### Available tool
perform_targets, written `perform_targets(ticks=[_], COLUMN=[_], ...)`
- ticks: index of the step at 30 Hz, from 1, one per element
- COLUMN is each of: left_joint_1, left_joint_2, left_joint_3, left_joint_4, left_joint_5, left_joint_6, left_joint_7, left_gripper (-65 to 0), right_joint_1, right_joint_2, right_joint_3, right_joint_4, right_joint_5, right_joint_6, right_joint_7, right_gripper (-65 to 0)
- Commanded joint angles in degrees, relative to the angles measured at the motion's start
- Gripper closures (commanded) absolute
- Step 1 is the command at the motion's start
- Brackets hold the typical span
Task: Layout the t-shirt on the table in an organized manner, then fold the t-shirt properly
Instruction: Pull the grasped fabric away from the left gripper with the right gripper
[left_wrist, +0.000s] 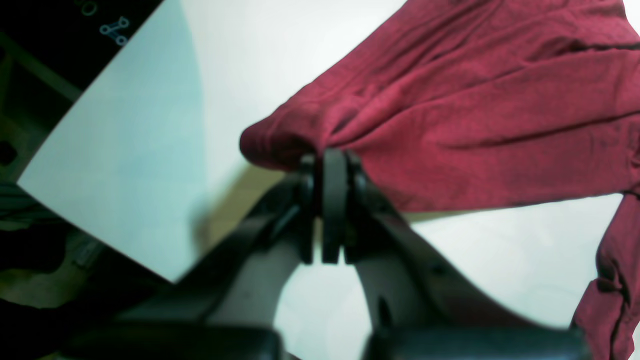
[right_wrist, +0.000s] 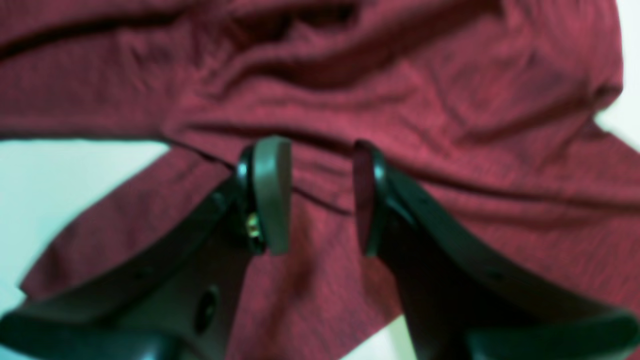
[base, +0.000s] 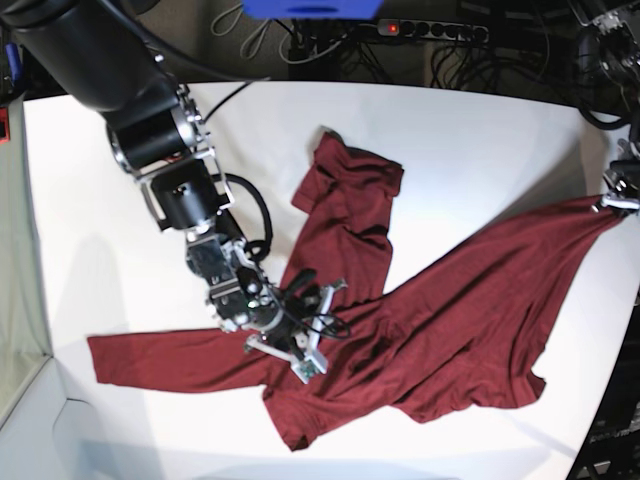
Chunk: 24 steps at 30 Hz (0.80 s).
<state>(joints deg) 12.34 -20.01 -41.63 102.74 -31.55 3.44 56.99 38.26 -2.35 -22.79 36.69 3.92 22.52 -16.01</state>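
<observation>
Table (base: 120, 230), white and smooth, spread beneath everything. T-shirt (base: 470, 310), dark red, lay rumpled across its near part, one portion stretching toward the far side, another pulled to a corner. Left gripper (left_wrist: 322, 160) was closed on that corner; right gripper (right_wrist: 320, 195) hovered above the middle, jaws parted, fabric visible between them.

T-shirt (base: 440, 320) on the table (base: 110, 200), apparently beneath the right hand (base: 318, 322).
</observation>
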Motion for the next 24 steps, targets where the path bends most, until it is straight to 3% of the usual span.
perform_targets(ticks=[1, 4, 18, 24], left_joint_1=[-0.3, -0.3, -0.5, -0.3], left_joint_2=[-1.1, -1.0, 0.4, 0.4], left_joint_3=[-0.4, -0.4, -0.4, -0.4], left_joint_4=[0.8, 0.6, 0.6, 0.6], left_joint_5=[-0.2, -0.2, -0.1, 0.2], left_joint_6=[0.3, 0.3, 0.3, 0.3], left_joint_7=[-0.8, -0.9, -0.8, -0.9], left_gripper=[-0.1, -0.1, -0.1, -0.1], right_joint_1=[2.6, 2.4, 0.4, 0.0], right_joint_2=[-0.2, -0.2, -0.3, -0.4], right_joint_3=[0.1, 0.1, -0.2, -0.3], right_joint_4=[0.3, -1.4, -2.4, -2.4], right_joint_5=[0.6, 0.6, 0.6, 0.6], right_joint_6=[-1.2, -4.5, -5.0, -5.0], right_joint_7=[2.4, 5.0, 6.3, 6.3], right_gripper=[-21.8, -21.8, -22.3, -36.7])
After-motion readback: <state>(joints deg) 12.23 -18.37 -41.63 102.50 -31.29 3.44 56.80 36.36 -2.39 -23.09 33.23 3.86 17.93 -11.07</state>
